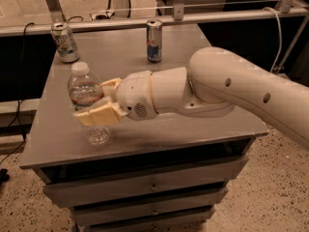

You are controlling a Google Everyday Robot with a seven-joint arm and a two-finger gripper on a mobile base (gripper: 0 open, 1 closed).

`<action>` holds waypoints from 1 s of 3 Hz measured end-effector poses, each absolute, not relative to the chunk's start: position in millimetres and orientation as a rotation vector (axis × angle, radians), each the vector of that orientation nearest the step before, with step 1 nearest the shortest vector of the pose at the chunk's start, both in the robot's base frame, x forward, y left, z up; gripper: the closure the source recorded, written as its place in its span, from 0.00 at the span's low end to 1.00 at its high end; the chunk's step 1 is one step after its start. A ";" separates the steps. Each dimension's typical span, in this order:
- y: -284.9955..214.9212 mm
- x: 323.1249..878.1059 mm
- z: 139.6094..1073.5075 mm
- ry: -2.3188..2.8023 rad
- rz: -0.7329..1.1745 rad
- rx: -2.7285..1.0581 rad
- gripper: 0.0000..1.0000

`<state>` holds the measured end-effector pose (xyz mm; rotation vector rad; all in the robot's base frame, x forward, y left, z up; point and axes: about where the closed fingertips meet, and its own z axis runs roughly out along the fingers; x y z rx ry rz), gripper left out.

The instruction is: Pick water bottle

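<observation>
The water bottle (85, 94) is clear ribbed plastic with a white cap. It stands upright near the front left of the grey cabinet top (193, 52). My gripper (102, 100) has come in from the right on the white arm (231, 88). Its two cream fingers are closing on the bottle's middle. The near finger (96, 116) crosses in front of the bottle and the far finger (112, 84) lies behind it. The bottle's base rests on the top.
A slim blue-silver can (154, 40) stands at the back middle and a green-white soda can (65, 42) at the back left. A metal rail (217, 16) runs behind the cabinet. Drawers (149, 185) are below the front edge. Cables (19, 115) hang at the left.
</observation>
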<state>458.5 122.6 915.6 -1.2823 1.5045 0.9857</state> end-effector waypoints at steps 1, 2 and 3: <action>107.1 462.9 943.3 1.475 0.917 -1.258 0.88; 91.9 468.4 980.7 1.420 0.841 -1.264 1.00; 75.1 475.7 1015.3 1.395 0.784 -1.259 1.00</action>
